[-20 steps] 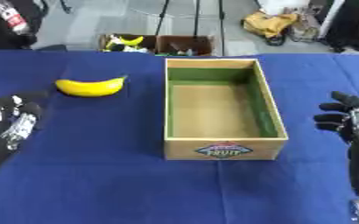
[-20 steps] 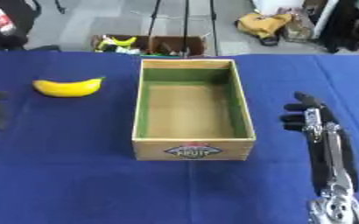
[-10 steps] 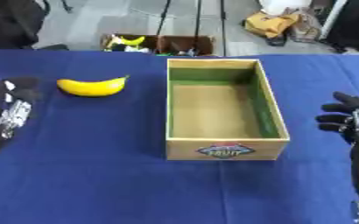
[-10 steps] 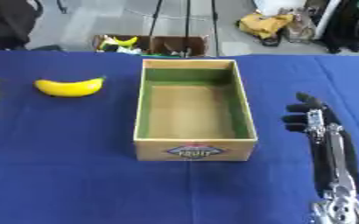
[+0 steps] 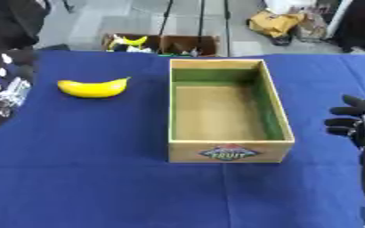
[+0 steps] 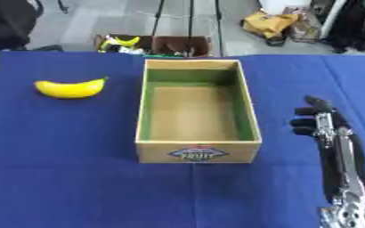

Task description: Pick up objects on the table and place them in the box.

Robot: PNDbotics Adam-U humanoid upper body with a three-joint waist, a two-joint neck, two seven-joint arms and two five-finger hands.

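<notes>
Banana (image 5: 93,87) left of the empty box (image 5: 227,147), untouched. Left hand (image 5: 9,92) to the left of it — fingers probably relaxed, cannot tell; right hand (image 6: 319,122) loosely curled, empty. Risk — rolling away under a nudge.

This looks like a robot lab or test studio — a blue-cloth-covered table (image 5: 100,169) stands on a grey floor (image 5: 100,22) beside black tripod legs (image 5: 203,18), an open brown cardboard carton (image 5: 162,44) and scattered bags (image 5: 275,22).
</notes>
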